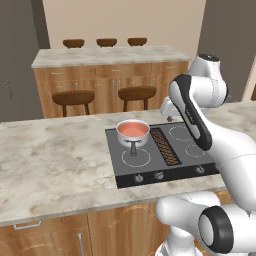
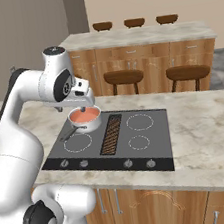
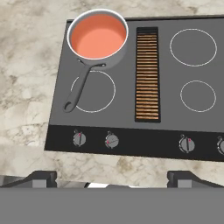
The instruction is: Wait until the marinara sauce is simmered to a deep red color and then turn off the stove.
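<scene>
Hand [image 3: 112, 179] apart above stove [image 3: 166, 111]; orange-pink marinara sauce [image 3: 97, 36] in saucepan [image 3: 114, 54]

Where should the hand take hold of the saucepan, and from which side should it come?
Probably by the dark handle of the saucepan. It sticks out from the pan toward the knobs, low over the front left burner ring of the stove, and it is thin and bare. The open hand could come down from above, fingers across its width.
</scene>
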